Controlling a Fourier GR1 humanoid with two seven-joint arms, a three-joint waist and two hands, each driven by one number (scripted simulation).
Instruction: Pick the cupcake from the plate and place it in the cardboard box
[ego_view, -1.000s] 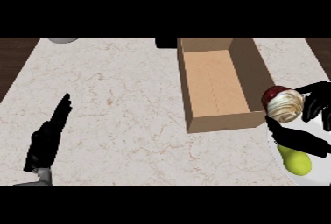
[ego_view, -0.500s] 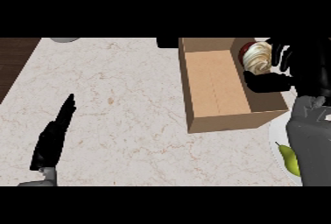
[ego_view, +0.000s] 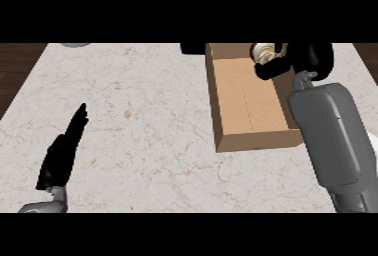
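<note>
From the head view, the right hand (ego_view: 299, 57) is reaching over the far end of the cardboard box (ego_view: 247, 100), its grey forearm (ego_view: 332, 140) running up the right side of the picture and covering the box's right wall. The black fingers are curling round the cupcake (ego_view: 266, 51), which is showing pale frosting at the top edge of the scene — it is sitting in the hand's grasp above the far right corner of the box, and whether it is touching the box floor cannot be told. The box is lying open on the marble counter (ego_view: 148, 100), long side running away from the robot, its tan floor bare along the visible stretch.

The left hand (ego_view: 63, 152) is resting at the lower left over the counter, fingers straight and pointing away from the robot, holding nothing and staying well apart from the box.

A grey round object (ego_view: 72, 45) is peeking in at the top left edge — too little of it is showing to name it.
</note>
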